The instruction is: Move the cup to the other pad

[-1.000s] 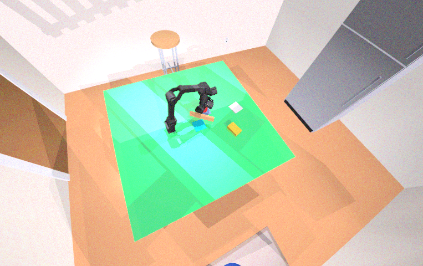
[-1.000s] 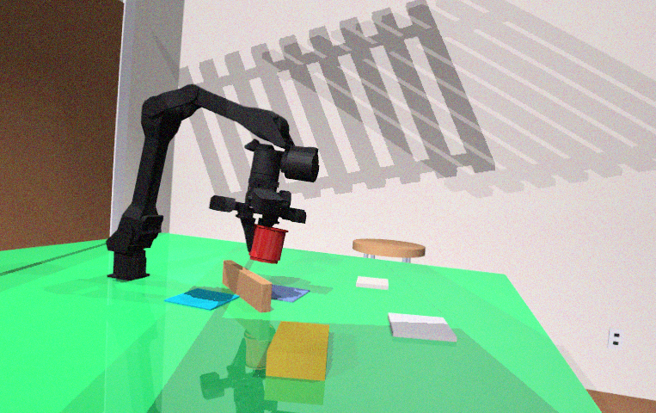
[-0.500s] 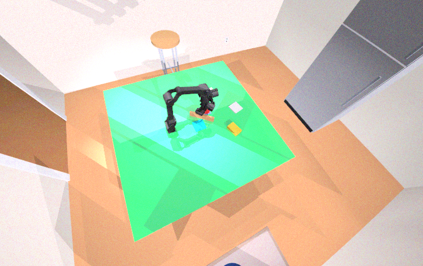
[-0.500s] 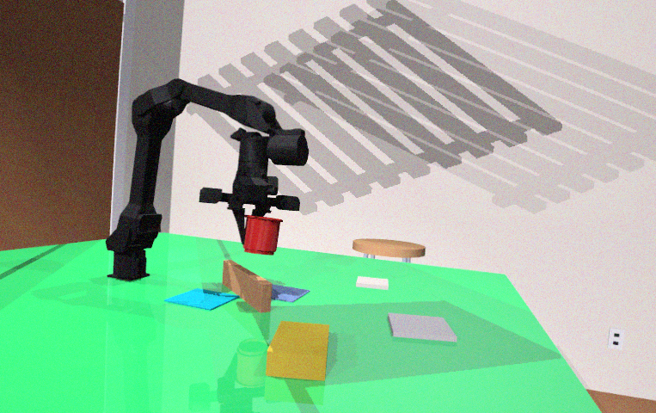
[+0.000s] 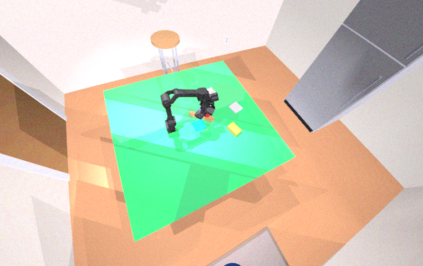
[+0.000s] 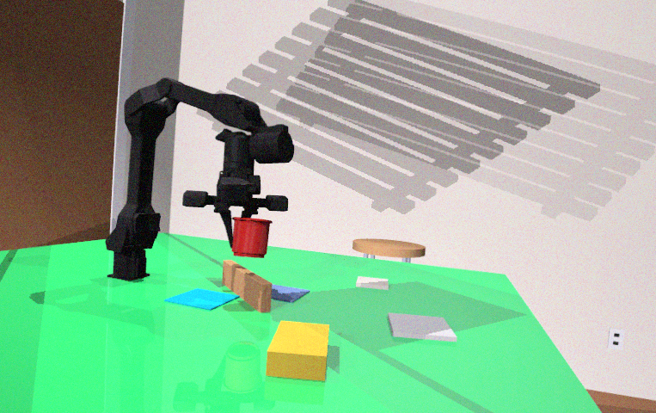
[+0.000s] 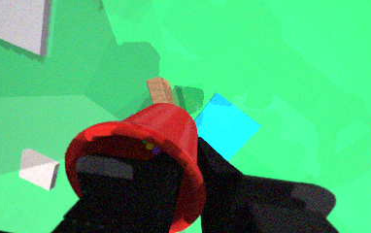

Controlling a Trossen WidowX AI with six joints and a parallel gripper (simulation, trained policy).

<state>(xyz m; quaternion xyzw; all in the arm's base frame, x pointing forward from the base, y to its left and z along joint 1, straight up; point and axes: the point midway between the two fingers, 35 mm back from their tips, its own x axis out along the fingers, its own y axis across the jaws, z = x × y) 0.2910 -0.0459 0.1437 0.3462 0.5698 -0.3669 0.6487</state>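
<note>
My gripper (image 6: 238,235) (image 7: 192,140) is shut on the red cup (image 5: 207,115) (image 6: 250,237) (image 7: 175,121), one finger inside and one outside its wall. The cup is nearly upright, in the air above the wooden barrier (image 6: 248,286) (image 7: 159,91), which it partly hides in the wrist view. A few marbles (image 7: 150,146) show inside the cup; the rest of its inside is hidden by the finger. The cyan pad (image 5: 199,125) (image 6: 202,298) (image 7: 228,126) lies bare on one side of the barrier. The violet-blue pad (image 5: 198,109) (image 6: 289,293) lies on the other side, mostly hidden in the wrist view.
A yellow block (image 5: 234,128) (image 6: 297,354) lies beyond the barrier's end. A flat white tile (image 5: 235,107) (image 6: 422,327) (image 7: 17,24) and a smaller white block (image 5: 211,90) (image 6: 370,282) (image 7: 39,170) lie on the violet-blue pad's side. A stool (image 5: 164,39) (image 6: 389,248) stands behind.
</note>
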